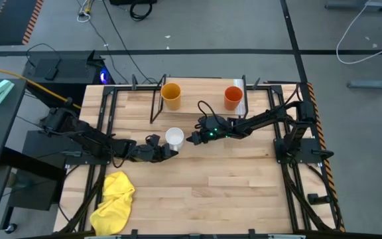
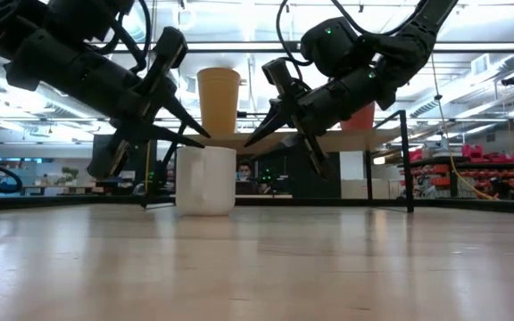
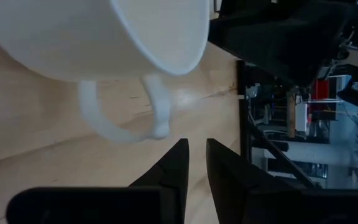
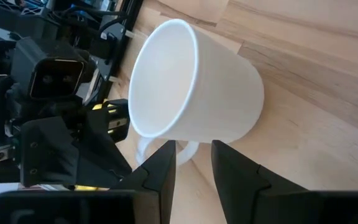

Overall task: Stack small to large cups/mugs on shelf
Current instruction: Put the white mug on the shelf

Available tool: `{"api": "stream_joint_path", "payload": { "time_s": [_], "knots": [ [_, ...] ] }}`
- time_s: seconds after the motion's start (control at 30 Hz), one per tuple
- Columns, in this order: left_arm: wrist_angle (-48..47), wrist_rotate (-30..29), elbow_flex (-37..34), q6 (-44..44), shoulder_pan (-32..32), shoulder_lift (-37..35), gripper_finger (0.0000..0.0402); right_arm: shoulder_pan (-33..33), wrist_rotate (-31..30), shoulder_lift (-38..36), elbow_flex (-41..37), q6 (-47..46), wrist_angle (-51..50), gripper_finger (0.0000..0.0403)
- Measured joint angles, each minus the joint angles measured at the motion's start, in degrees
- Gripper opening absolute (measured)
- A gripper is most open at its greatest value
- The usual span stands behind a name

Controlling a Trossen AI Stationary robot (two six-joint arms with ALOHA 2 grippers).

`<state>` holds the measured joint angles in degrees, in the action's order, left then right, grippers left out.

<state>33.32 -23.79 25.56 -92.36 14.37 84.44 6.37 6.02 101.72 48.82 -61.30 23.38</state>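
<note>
Mug in plain white ceramic [image 1: 174, 137], with a looped handle, stands upright on the butcher-block tabletop [image 1: 244, 192], near the middle and in front of the shelf. Both arms reach in on it from opposite sides. The left gripper [image 1: 170, 153] sits low at the mug's near-left side; from its wrist camera the two dark fingers [image 3: 178, 163] stand only a little apart, pointing at the handle [image 3: 157, 115] without touching it, nothing between them. The right gripper [image 1: 191, 138] comes in from the other side, fingertips just beside the mug's wall; its fingers [image 4: 164, 163] are spread with a clear gap, and the mug's side and handle lie just beyond the tips, not clamped. In the level view across the table both grippers slant down toward the mug [image 2: 205, 179] like a pair of tongs, one on each side.

Behind them the low light-wood shelf on thin black legs [image 1: 201, 93] carries the other two vessels: the yellow-orange handleless cup [image 1: 171, 95] toward its left end and the red-orange handleless cup [image 1: 233, 97] toward its right, next to the pale strip. They stand well apart from each other. A crumpled yellow cloth [image 1: 115, 196] lies at the table's near-left corner.
</note>
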Motion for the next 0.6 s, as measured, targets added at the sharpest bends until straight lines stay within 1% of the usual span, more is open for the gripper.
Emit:
{"api": "stream_joint_path", "payload": {
  "time_s": [0.2,0.3,0.43,0.6],
  "knots": [
    [-0.11,-0.34,0.00,0.98,0.37,0.00,0.0059,0.00,0.07,-0.01,0.00,-0.01,-0.35,0.0110],
    [-0.16,-0.72,0.00,1.51,0.96,0.00,0.0054,0.00,1.44,-0.03,0.00,0.23,-1.62,0.0110],
    [-0.77,-3.84,-0.02,1.85,2.92,-1.06,0.0048,-0.56,1.71,-0.03,-0.07,1.49,-3.88,0.0111],
    [-5.54,-7.79,-1.10,1.18,5.43,-4.93,0.0043,-1.65,1.56,-0.03,-0.07,1.98,-3.66,0.0111]
  ]
}}
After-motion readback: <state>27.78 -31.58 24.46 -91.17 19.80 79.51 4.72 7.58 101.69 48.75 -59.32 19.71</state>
